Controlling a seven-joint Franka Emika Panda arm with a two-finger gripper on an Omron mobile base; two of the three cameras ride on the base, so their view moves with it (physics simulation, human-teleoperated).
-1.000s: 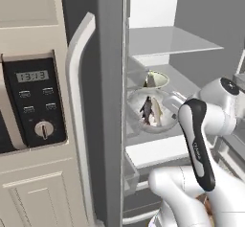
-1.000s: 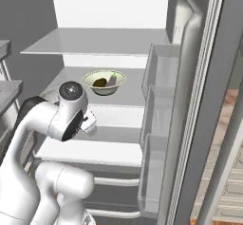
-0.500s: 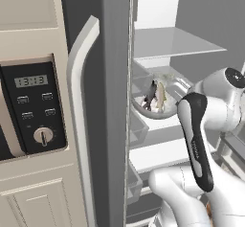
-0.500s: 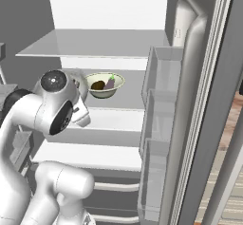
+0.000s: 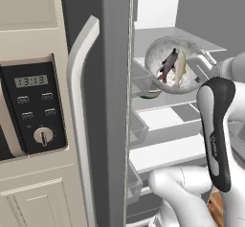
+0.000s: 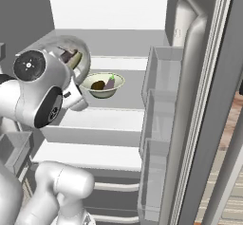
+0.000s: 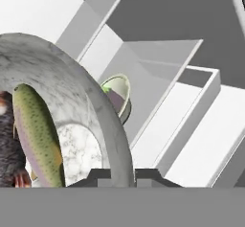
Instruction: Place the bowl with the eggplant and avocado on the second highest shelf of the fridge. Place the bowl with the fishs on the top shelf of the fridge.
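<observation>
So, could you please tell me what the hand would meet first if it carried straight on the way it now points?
Probably a pale fridge shelf ahead; depth is unclear. The hand, shut on the rim of the grey bowl with the fishs, points into the fridge, with the green bowl off to one side.

Two bowls (image 5: 165, 61) (image 6: 102, 85); two fish (image 5: 168, 65); one eggplant (image 6: 110, 82); one dark lump, probably an avocado (image 6: 98, 85).

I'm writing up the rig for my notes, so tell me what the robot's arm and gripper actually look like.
The arm is glossy white, built of rounded, bulbous links, with a long black panel along one link bearing faint lettering. In the right base view a round black joint cap has a ring of small dots. The gripper shows small dark, angular fingertips. No cables visible.
</observation>
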